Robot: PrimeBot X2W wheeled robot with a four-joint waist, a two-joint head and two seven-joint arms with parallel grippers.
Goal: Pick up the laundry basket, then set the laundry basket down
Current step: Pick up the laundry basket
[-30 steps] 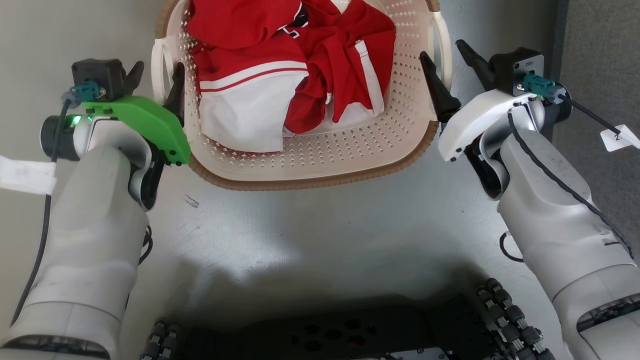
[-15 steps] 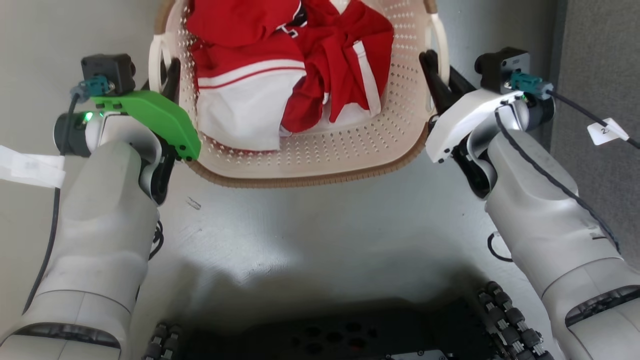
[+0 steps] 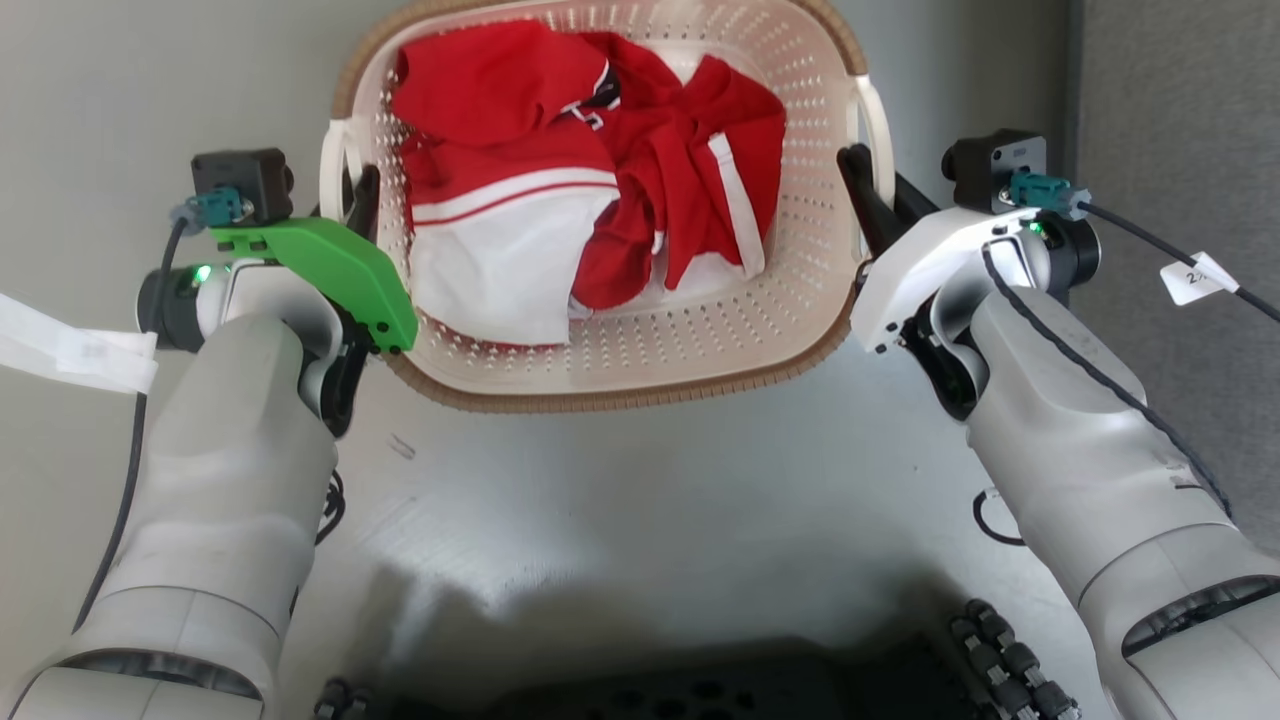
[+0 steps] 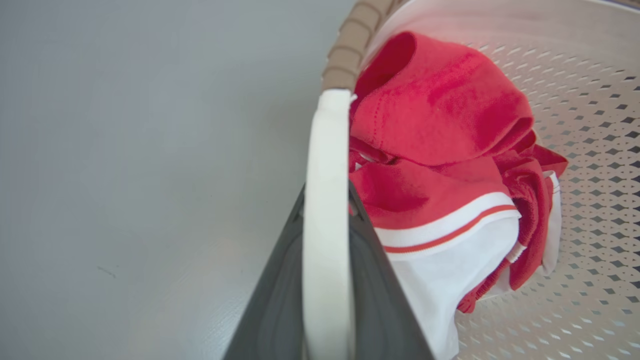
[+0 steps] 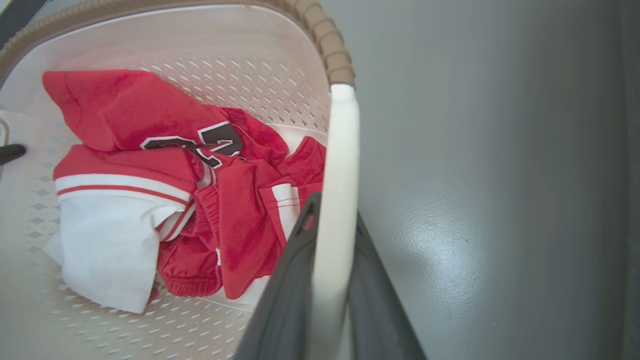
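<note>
Gripping both sides evens the load: the left pincer (image 3: 348,195) is clamped on the left loop handle (image 4: 325,200) and the right pincer (image 3: 880,185) on the right loop handle (image 5: 337,200). The laundry basket (image 3: 600,400), holding red-and-white clothes (image 3: 600,180), should therefore hang level between them over the grey floor (image 3: 650,500).

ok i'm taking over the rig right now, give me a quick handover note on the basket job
Hands: left hand shut on the left loop handle, a finger on each side; right hand shut on the right loop handle the same way.
Things: laundry basket in front of the robot between both arms, with red and white clothes inside.
Done: both handles gripped. I cannot tell whether it is off the grey floor.
Left: lift it, set it down, open both hands.
</note>
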